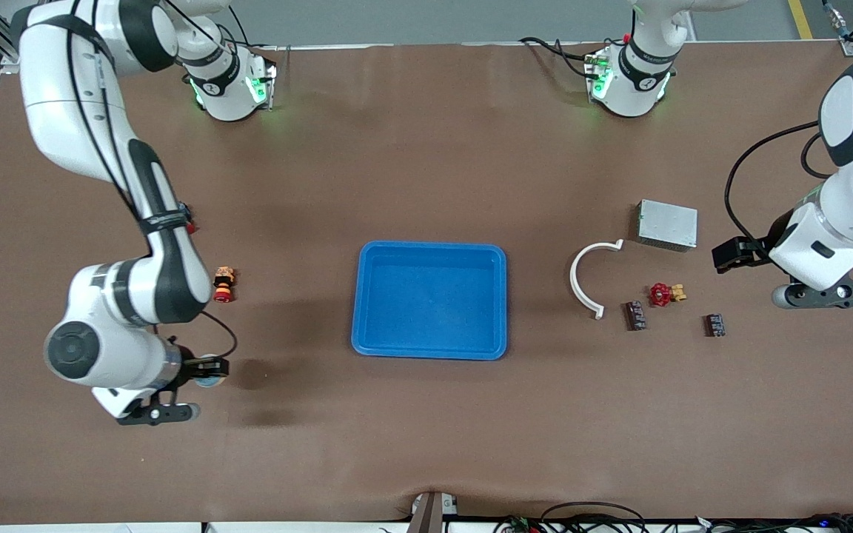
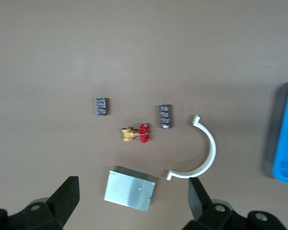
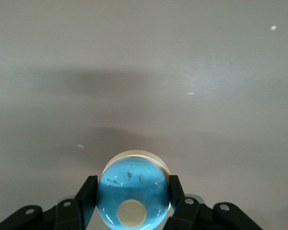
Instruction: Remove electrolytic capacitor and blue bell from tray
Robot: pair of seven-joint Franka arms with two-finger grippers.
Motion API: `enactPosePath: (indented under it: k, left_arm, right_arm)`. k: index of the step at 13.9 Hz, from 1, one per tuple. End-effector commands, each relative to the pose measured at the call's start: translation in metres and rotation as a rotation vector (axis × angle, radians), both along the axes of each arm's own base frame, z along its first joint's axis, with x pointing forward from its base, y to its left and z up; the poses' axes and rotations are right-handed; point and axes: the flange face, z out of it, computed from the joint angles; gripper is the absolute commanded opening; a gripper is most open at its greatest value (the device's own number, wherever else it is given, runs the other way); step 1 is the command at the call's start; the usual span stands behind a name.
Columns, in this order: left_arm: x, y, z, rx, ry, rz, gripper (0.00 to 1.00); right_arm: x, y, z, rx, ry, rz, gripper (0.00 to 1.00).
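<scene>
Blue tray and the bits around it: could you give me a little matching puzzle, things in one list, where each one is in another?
Things:
1. bell
2. blue tray
3. metal box
4. red valve

Places:
A. mid-table, nothing in it
B. between the two capacitors
C. gripped in the right gripper, jaws shut on it
D. beside the white curved clip, farthest of that group from the front camera

Pairs: 1-C, 2-A, 3-D, 4-B
</scene>
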Motion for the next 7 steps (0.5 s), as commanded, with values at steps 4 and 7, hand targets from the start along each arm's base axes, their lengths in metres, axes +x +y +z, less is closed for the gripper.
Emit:
enactPosePath:
  k: [4, 7]
  left_arm:
    - [-0.038, -0.009, 0.044, -0.039, 0.004, -0.001, 1.00]
    - [-0.053, -0.006, 0.052, -0.066, -0.001, 0.008, 1.00]
  right_arm:
    - [-0.022, -0.092, -0.015, 0.057, -0.003, 0.121, 0.00]
    - [-0.037, -0.121, -0.031, 0.052, -0.031, 0.149, 0.00]
